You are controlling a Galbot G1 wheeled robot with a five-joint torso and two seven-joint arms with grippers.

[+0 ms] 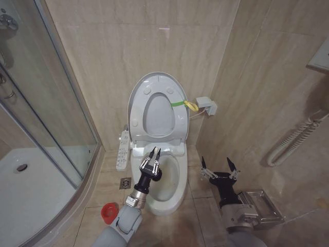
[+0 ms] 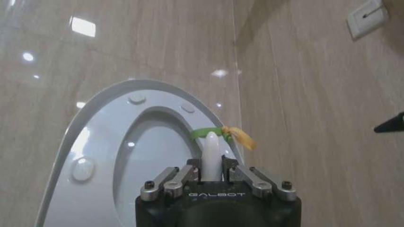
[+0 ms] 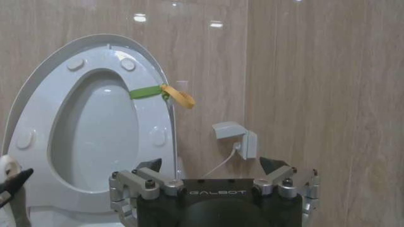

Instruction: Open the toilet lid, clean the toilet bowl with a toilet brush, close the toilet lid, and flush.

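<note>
Toilet lid [image 1: 154, 110] is flipped up against the wall. Left hand [image 1: 154, 153] hangs over the toilet bowl [image 1: 172, 177], clamped on the toilet brush [image 2: 211, 156] handle; right hand [image 1: 219, 164] sits beside the bowl, fingers spread open.

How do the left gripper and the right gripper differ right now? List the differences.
The left gripper is shut on the toilet brush, while the right gripper is open and holds nothing. The left gripper sits over the toilet bowl; the right gripper hangs over the floor beside the bowl, on the robot's right. Both are black with silver finger links and point toward the raised toilet lid.
</note>
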